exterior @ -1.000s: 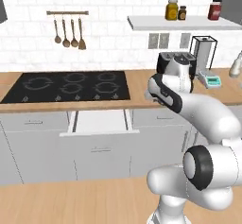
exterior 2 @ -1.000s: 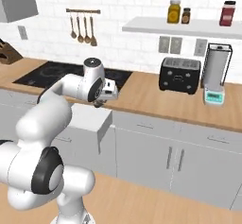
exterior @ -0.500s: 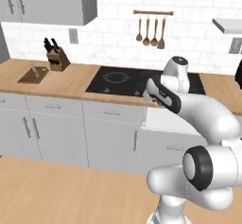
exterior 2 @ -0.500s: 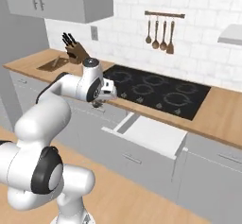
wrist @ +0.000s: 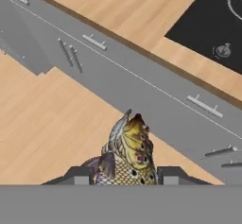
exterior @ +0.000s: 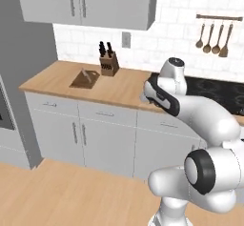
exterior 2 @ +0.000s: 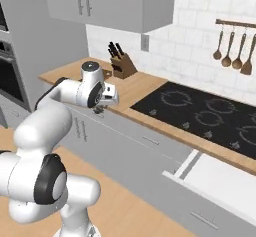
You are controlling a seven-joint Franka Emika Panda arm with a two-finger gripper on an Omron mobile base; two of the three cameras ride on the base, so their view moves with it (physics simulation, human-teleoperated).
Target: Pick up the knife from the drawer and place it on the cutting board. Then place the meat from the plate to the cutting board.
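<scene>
While base has driven left since earlier frames, claw [wrist: 126, 173] pinching meat [wrist: 128, 152], a fish, over cabinet fronts, cutting board [exterior: 85, 79] with knife [exterior: 86, 75] now on worktop [exterior: 121, 87] beside knife block [exterior: 108, 64], drawer [exterior 2: 220, 180] open at right.

Setting: domestic kitchen, rendered. Evidence: wooden worktop [exterior: 119, 84] over grey base cabinets [exterior: 90, 134] with bar handles; black cooktop [exterior 2: 200, 116] set into it; white tiled wall [exterior 2: 200, 36]; grey wall cabinets [exterior: 95, 3]; knife block [exterior: 108, 65] with black-handled knives; wooden spoons and spatula [exterior 2: 232, 51] hanging from a rail; open drawer [exterior 2: 220, 178]; built-in oven [exterior 2: 10, 76]; wood floor [exterior: 71, 191].
</scene>
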